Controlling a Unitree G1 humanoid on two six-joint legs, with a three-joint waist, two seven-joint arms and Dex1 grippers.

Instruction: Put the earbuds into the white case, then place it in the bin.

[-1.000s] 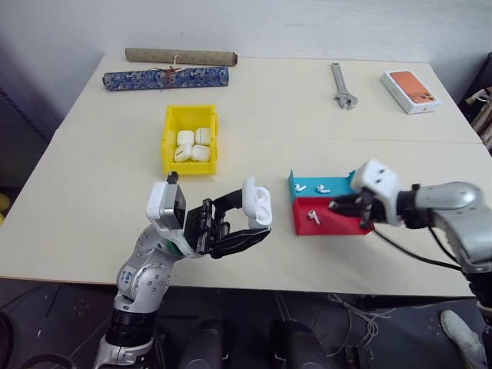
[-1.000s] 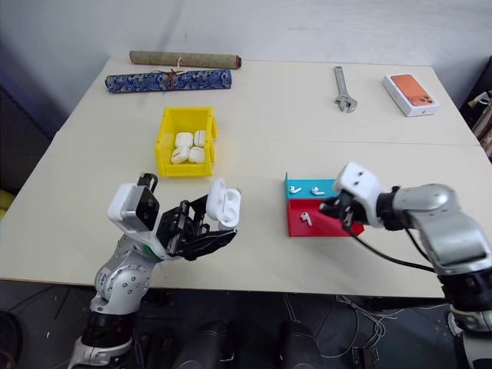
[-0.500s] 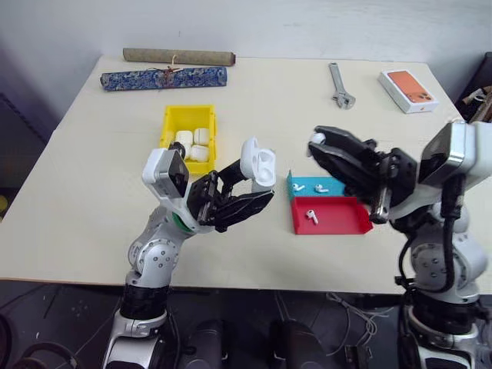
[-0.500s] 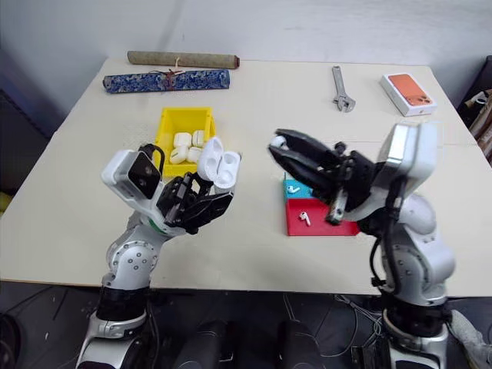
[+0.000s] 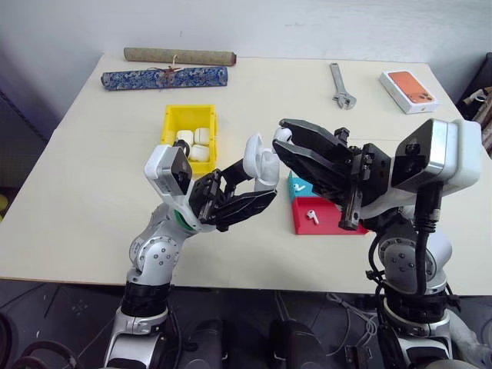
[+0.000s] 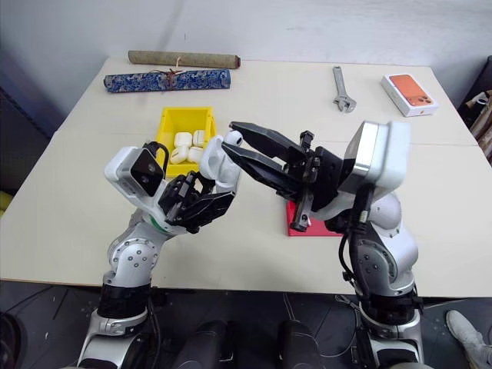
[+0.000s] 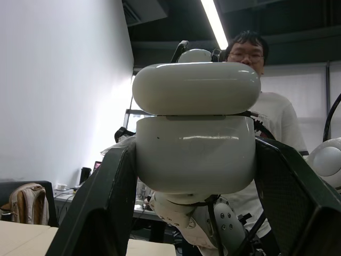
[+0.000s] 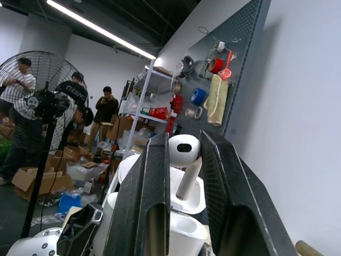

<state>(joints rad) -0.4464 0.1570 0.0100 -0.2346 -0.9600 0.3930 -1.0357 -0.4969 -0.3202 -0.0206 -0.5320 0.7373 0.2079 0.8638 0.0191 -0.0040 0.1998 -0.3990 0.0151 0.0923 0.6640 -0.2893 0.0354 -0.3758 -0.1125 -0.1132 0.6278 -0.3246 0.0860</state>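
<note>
My left gripper point(image 5: 244, 190) is shut on the white case point(image 5: 264, 163) and holds it above the table with its lid flipped open. In the left wrist view the case point(image 7: 196, 154) sits between both fingers. My right gripper point(image 5: 285, 139) is shut on one of the earbuds point(image 5: 284, 134), right at the case's open mouth. In the right wrist view this earbud point(image 8: 183, 151) is pinched stem-down just above the case point(image 8: 184, 234). Another earbud point(image 5: 312, 217) lies in the red tray point(image 5: 338, 224). The yellow bin point(image 5: 171, 123) stands behind my left arm and holds several white cases.
A blue tray point(image 5: 295, 184), half hidden by my right gripper, adjoins the red one. At the table's back lie a wrench point(image 5: 342, 83), a white box with an orange top point(image 5: 410, 90), a rolled blue cloth point(image 5: 166, 78) and a brown roll point(image 5: 180, 55). A person point(image 7: 277, 122) stands behind.
My right gripper swung up and to the left from the trays, carrying an earbud to the open case. My left gripper lifted the case slightly early on, then held still.
</note>
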